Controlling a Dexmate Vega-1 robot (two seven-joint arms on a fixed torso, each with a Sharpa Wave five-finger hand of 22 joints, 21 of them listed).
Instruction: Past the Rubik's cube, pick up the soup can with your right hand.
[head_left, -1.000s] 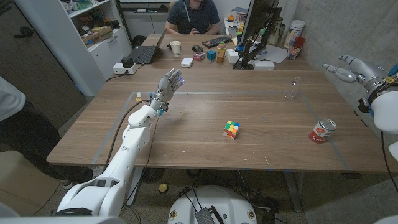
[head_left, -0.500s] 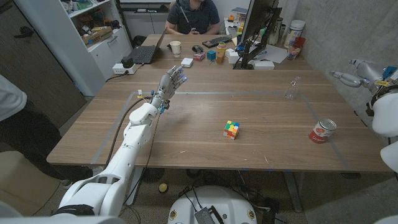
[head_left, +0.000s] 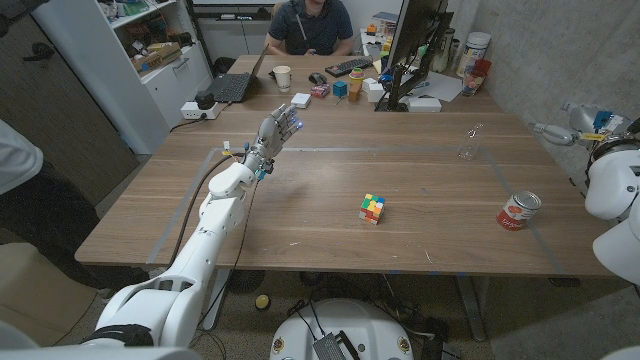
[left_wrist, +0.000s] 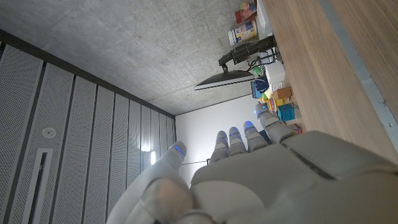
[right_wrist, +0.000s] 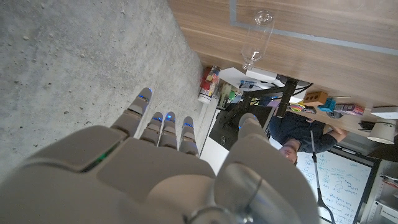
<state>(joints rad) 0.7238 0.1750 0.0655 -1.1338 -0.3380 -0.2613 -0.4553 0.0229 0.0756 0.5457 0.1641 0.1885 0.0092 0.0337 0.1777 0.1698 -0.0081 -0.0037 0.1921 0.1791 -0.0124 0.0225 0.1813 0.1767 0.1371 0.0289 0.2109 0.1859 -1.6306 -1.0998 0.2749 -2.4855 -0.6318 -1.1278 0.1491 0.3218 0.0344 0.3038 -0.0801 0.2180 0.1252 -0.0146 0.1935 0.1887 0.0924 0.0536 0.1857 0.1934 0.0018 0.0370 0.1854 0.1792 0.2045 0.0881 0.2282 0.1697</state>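
The soup can (head_left: 519, 210), red and white, stands upright near the table's right edge. The Rubik's cube (head_left: 372, 208) sits near the middle of the table, well left of the can. My right hand (head_left: 562, 130) is raised off the table's right edge, far beyond the can, fingers stretched out and holding nothing; the right wrist view shows its fingers (right_wrist: 163, 127) spread against a concrete wall. My left hand (head_left: 276, 134) is held up over the far left of the table, fingers (left_wrist: 239, 140) straight and apart, holding nothing.
A clear plastic bottle (head_left: 468, 143) (right_wrist: 255, 42) stands at the far right of the table. Grey tape (head_left: 400, 152) outlines a rectangle on the wood. Behind it, a desk carries a monitor (head_left: 410, 40), a laptop (head_left: 236, 85) and clutter; a person (head_left: 310, 25) sits there.
My right hand has turned and lowered a little. The left hand, can and cube have stayed put.
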